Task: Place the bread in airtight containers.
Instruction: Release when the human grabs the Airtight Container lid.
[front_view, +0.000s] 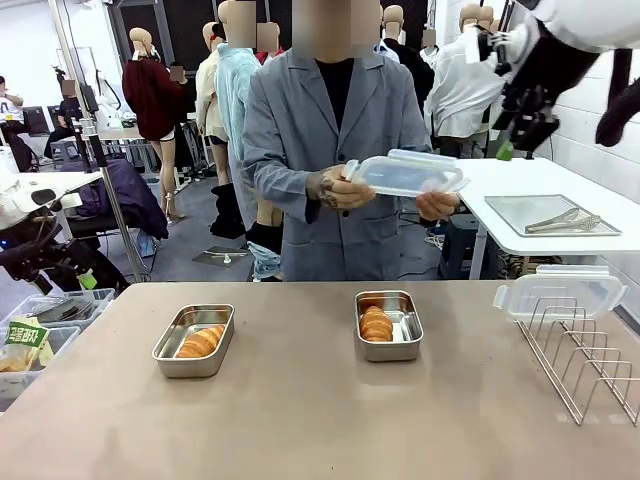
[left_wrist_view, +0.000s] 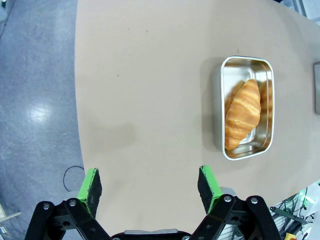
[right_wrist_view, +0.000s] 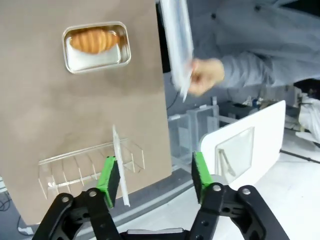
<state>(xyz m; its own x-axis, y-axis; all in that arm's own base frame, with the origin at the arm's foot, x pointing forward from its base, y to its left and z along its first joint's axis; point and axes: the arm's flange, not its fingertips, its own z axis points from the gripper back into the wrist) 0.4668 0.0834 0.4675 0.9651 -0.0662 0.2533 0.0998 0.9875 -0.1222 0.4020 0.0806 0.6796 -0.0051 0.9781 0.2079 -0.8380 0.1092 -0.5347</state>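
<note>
Two steel containers stand open on the brown table, the left one (front_view: 170, 351) and the right one (front_view: 405, 331), each with one golden ridged roll inside: left roll (front_view: 201, 341), right roll (front_view: 376, 323). Behind the table a person holds a clear lid (front_view: 408, 173) in both hands. My left gripper (left_wrist_view: 150, 187) hangs open and empty high above the table, with the left container (left_wrist_view: 240, 70) and its roll (left_wrist_view: 243, 114) ahead of it. My right gripper (right_wrist_view: 155, 180) is open and empty too, high above the wire rack, with the right container (right_wrist_view: 95, 59), its roll (right_wrist_view: 94, 40) and the held lid (right_wrist_view: 177, 40) ahead of it.
A wire rack (front_view: 585, 360) stands at the table's right edge with a second clear lid (front_view: 558, 292) resting on it. A white side table behind it carries a flat steel tray (front_view: 560, 215) with tongs. Plastic bins (front_view: 40, 330) sit off the left edge. My right arm (front_view: 560, 40) is raised at upper right.
</note>
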